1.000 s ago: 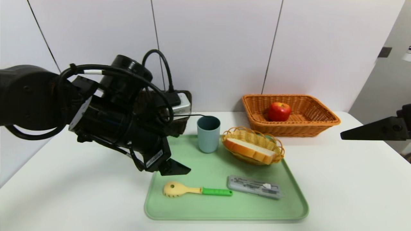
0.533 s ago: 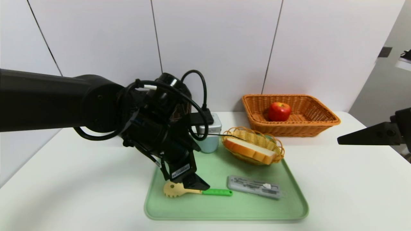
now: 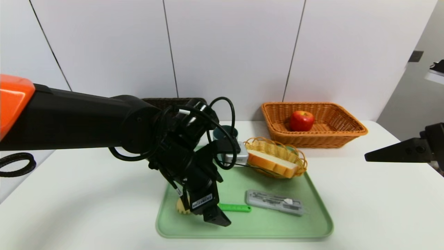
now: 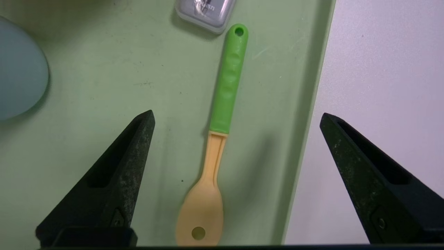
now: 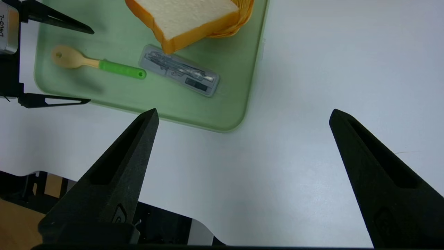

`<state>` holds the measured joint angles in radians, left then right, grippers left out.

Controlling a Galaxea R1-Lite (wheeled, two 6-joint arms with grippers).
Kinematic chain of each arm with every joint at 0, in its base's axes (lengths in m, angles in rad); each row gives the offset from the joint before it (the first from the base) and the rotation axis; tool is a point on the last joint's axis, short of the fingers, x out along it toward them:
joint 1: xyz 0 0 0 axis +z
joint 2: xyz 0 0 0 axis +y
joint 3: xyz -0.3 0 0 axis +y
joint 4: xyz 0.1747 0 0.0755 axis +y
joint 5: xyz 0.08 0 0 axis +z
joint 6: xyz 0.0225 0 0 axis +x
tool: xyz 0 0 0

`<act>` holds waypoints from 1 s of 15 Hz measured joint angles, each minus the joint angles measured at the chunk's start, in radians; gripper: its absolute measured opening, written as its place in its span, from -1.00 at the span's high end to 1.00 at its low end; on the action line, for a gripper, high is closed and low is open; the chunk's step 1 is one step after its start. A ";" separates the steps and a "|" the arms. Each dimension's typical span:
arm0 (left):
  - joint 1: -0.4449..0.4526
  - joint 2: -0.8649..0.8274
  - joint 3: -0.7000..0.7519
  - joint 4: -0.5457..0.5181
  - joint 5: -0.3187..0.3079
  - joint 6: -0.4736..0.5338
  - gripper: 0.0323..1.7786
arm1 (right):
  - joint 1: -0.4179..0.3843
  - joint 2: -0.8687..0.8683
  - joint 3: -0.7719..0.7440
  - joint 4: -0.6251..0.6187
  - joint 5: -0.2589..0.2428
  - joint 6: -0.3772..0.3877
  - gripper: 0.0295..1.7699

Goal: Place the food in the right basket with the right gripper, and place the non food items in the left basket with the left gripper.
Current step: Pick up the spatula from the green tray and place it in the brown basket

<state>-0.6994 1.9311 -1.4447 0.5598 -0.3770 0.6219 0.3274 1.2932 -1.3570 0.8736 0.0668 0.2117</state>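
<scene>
A spoon [image 4: 216, 139] with a yellow bowl and green handle [image 3: 235, 208] lies on the green tray [image 3: 312, 222] near its front left. My left gripper [image 4: 237, 115] hangs open just above it, one finger on each side and touching nothing. On the tray also lie a grey case [image 3: 275, 202] and a slice of bread [image 3: 272, 162] in a small yellow wicker basket [image 3: 298, 156]. A blue cup [image 4: 17, 69] stands largely hidden behind my left wrist. My right gripper [image 5: 242, 114] is open and empty over the bare table at the right.
The orange right basket [image 3: 347, 121] at the back holds a red apple [image 3: 301, 120]. The dark left basket [image 3: 163, 101] shows only its rim behind my left arm. The tray's front rim [image 4: 305, 139] runs close beside the spoon.
My left arm has swung right and down, from near the dark basket to over the spoon, and now covers the cup. The right gripper has barely shifted.
</scene>
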 joint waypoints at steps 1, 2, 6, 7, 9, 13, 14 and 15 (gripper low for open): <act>0.000 0.006 -0.002 0.008 0.000 0.004 -0.90 | 0.000 -0.001 0.006 0.000 0.000 0.000 -0.91; 0.000 0.013 -0.004 0.010 0.000 0.010 -0.90 | 0.000 -0.003 0.013 0.000 0.000 0.000 -0.91; 0.000 0.049 -0.027 0.034 0.005 0.054 -0.90 | 0.000 -0.007 0.029 0.000 0.000 0.002 -0.91; 0.000 0.057 -0.032 0.036 0.007 0.056 -0.90 | -0.001 -0.007 0.031 0.000 0.000 0.002 -0.91; 0.000 0.073 -0.038 0.038 0.018 0.058 -0.90 | -0.001 -0.010 0.038 0.000 0.000 0.002 -0.91; 0.010 0.090 -0.040 0.038 0.026 0.087 -0.90 | -0.002 -0.011 0.053 -0.002 0.001 0.004 -0.91; 0.013 0.092 -0.040 0.039 0.026 0.090 -0.90 | -0.002 -0.012 0.053 -0.002 0.001 0.004 -0.91; 0.015 0.092 -0.040 0.040 0.026 0.091 -0.90 | -0.002 -0.012 0.054 -0.003 0.001 0.005 -0.91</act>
<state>-0.6840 2.0230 -1.4849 0.5998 -0.3506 0.7128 0.3251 1.2811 -1.3028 0.8711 0.0683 0.2164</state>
